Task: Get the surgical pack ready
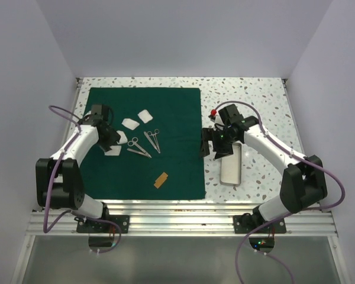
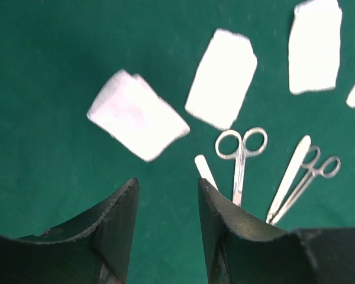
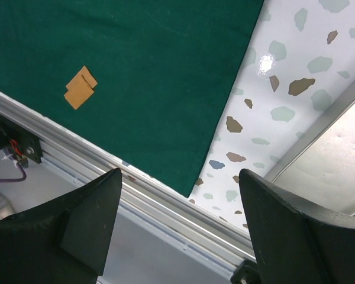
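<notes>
The left gripper [image 2: 165,184] hovered half-open and empty over the drape's [image 2: 47,59] left side. The right gripper [image 3: 178,174] stood wide open above the tabletop beside the silver tray.

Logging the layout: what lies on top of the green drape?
On the green drape lie white gauze pads, two scissor-like instruments and a tan strip. The left arm covers part of the drape; anything beneath it is hidden.

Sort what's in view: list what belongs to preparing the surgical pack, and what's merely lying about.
Belongs: green drape, gauze pads, scissor-handled instruments, silver tray, probably the brown strip.
Lying about: red-topped item, purple cable, aluminium rail.
</notes>
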